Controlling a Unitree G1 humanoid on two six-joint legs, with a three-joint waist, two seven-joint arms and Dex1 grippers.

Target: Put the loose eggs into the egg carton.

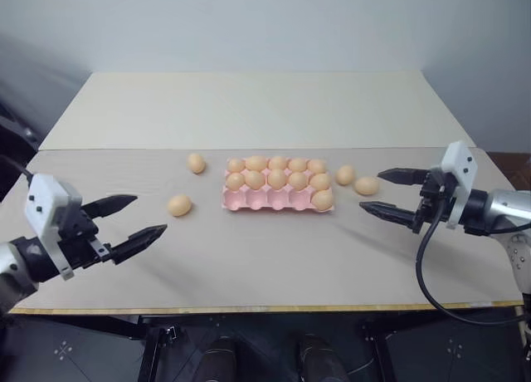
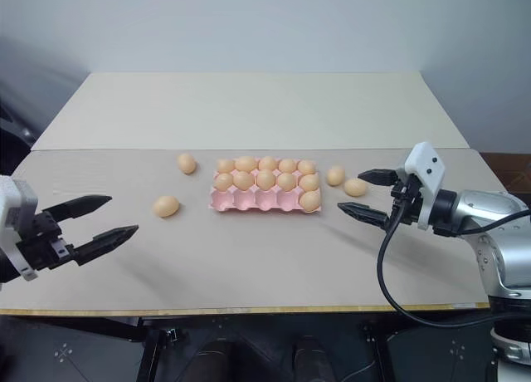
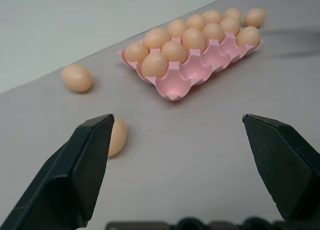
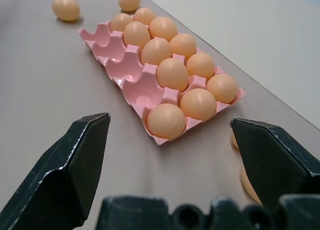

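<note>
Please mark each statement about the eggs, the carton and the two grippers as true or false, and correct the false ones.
1. Four loose eggs lie on the table. True: two on the left of the egg carton, two on its right.
2. The front row of the carton is full. False: it has one egg, in the rightmost cup.
3. The left gripper holds an egg. False: it is open and empty.
4. The right gripper is open. True.
5. The carton is blue. False: it is pink.
</note>
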